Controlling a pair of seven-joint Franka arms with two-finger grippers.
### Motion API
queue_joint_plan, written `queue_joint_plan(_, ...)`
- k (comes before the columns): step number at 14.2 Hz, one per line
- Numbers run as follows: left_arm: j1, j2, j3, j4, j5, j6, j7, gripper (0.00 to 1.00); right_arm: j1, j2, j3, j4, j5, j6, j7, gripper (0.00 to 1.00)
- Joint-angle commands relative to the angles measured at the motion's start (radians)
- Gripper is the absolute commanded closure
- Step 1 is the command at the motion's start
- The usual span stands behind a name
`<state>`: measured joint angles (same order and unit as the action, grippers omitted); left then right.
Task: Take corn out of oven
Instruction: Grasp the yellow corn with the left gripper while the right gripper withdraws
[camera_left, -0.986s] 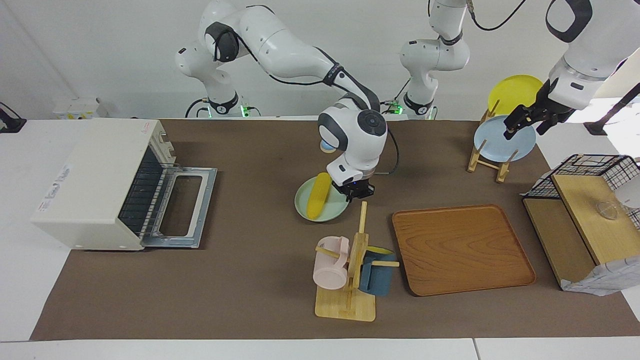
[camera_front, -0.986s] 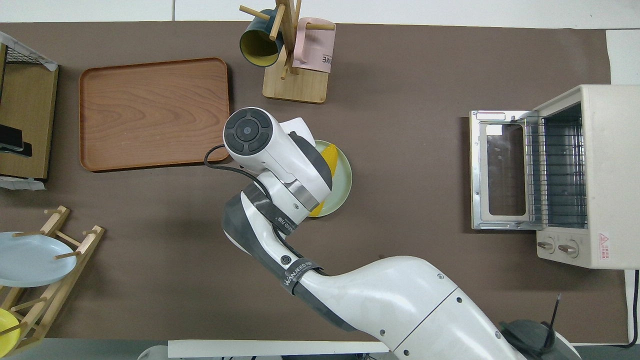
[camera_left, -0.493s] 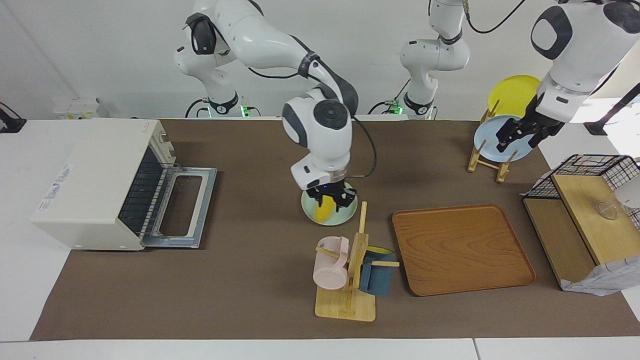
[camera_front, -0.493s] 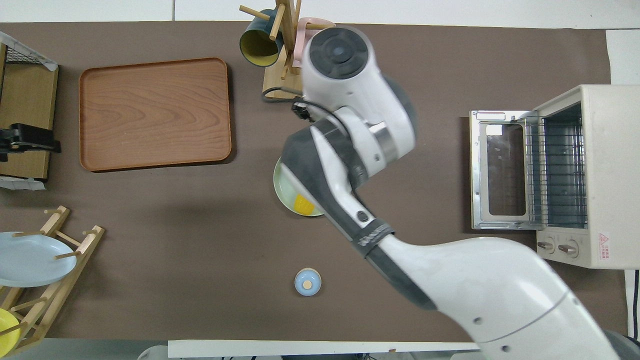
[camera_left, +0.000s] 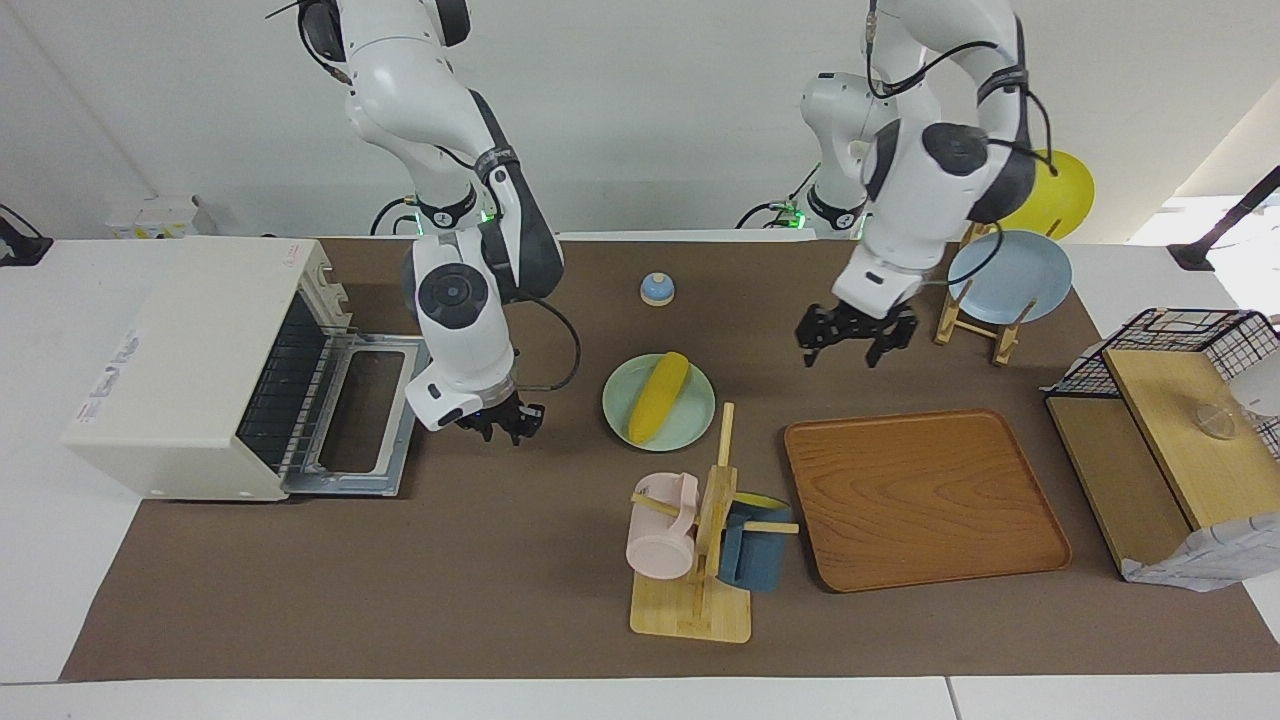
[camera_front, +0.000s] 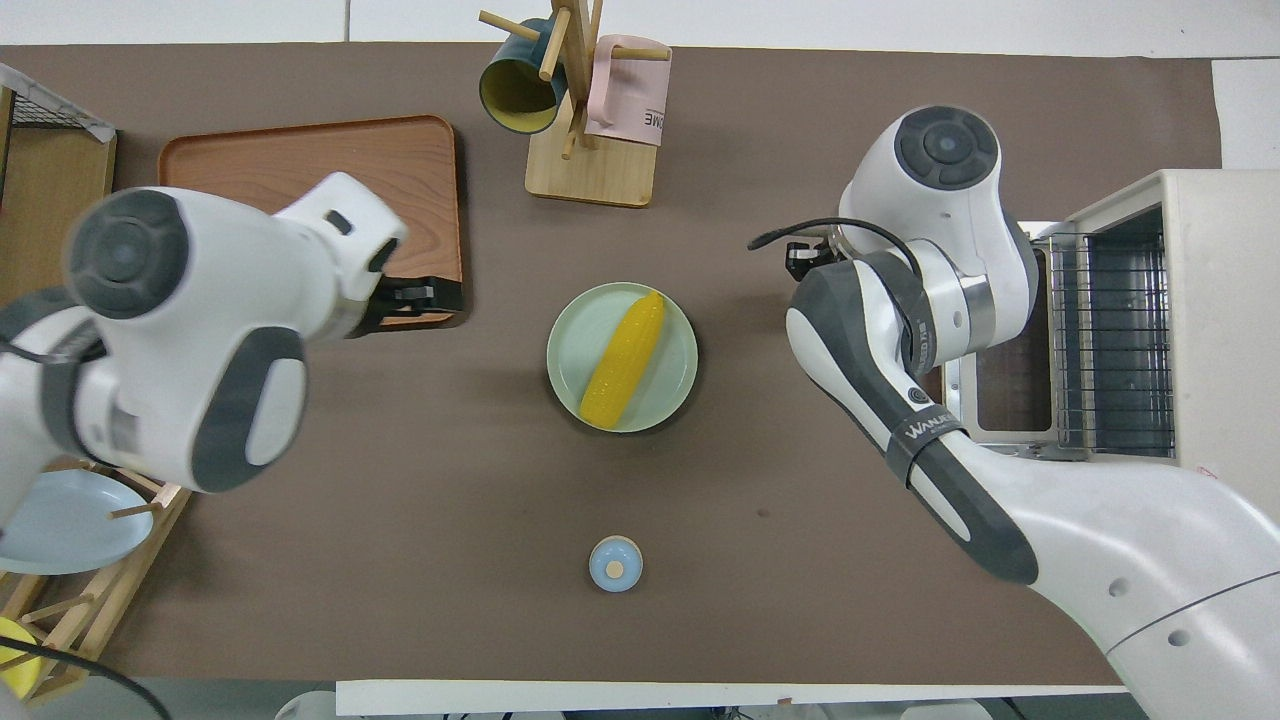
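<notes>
The yellow corn (camera_left: 658, 397) lies on a pale green plate (camera_left: 695, 413) in the middle of the table, also in the overhead view, corn (camera_front: 623, 357) on plate (camera_front: 665, 385). The cream oven (camera_left: 190, 350) stands at the right arm's end with its door (camera_left: 365, 415) folded down and its rack bare; it also shows in the overhead view (camera_front: 1215, 330). My right gripper (camera_left: 500, 422) is open and empty, low between the oven door and the plate. My left gripper (camera_left: 852, 342) is open and empty, over the table by the wooden tray's edge.
A small blue bell (camera_left: 657, 289) sits nearer the robots than the plate. A mug tree (camera_left: 700, 540) with two mugs and a wooden tray (camera_left: 925, 500) lie farther out. A plate rack (camera_left: 975, 320) and wire basket (camera_left: 1170, 345) stand at the left arm's end.
My right gripper let go of the plate's rim and swung toward the oven door. My left arm moved from the plate rack to over the table near the tray.
</notes>
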<state>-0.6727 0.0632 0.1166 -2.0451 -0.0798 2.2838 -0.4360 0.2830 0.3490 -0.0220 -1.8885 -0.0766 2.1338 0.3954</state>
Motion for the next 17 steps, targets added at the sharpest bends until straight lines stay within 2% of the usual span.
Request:
queue_joint_plan(1,-0.129,0.143,0.020,0.052,-0.029,0.150,-0.069,0.00,-0.050,-0.081,0.014,-0.109,-0.084,0.023,-0.099,0.92)
queue_joint_plan(2,-0.163,0.197,0.020,0.081,-0.034,0.179,-0.079,0.00,-0.065,-0.084,0.014,-0.125,-0.135,0.028,-0.105,1.00)
queue_joint_plan(4,-0.191,0.272,0.018,0.120,-0.037,0.187,-0.105,0.00,-0.070,-0.091,0.014,-0.147,-0.184,0.029,-0.104,1.00)
queue_joint_plan(8,-0.222,0.317,0.017,0.117,-0.060,0.246,-0.133,0.00,-0.097,-0.091,0.016,-0.178,-0.186,0.055,-0.105,1.00)
queue_joint_plan(9,-0.223,0.320,0.017,0.115,-0.084,0.240,-0.136,0.11,-0.100,-0.091,0.016,-0.178,-0.192,0.052,-0.115,1.00)
queue_joint_plan(10,-0.222,0.329,0.017,0.112,-0.096,0.234,-0.139,0.32,-0.102,-0.091,0.016,-0.178,-0.216,0.049,-0.121,1.00)
queue_joint_plan(13,-0.222,0.328,0.018,0.135,-0.103,0.151,-0.141,0.79,-0.105,-0.093,0.016,-0.178,-0.290,0.032,-0.133,1.00)
queue_joint_plan(14,-0.220,0.330,0.020,0.163,-0.104,0.114,-0.144,0.91,-0.105,-0.094,0.016,-0.178,-0.313,0.023,-0.136,1.00)
queue_joint_plan(15,-0.220,0.330,0.026,0.190,-0.104,0.059,-0.167,1.00,-0.101,-0.094,0.016,-0.175,-0.337,0.006,-0.138,1.00)
queue_joint_plan(17,-0.191,0.320,0.052,0.230,-0.095,-0.024,-0.191,1.00,-0.093,-0.094,0.016,-0.153,-0.370,-0.038,-0.148,1.00)
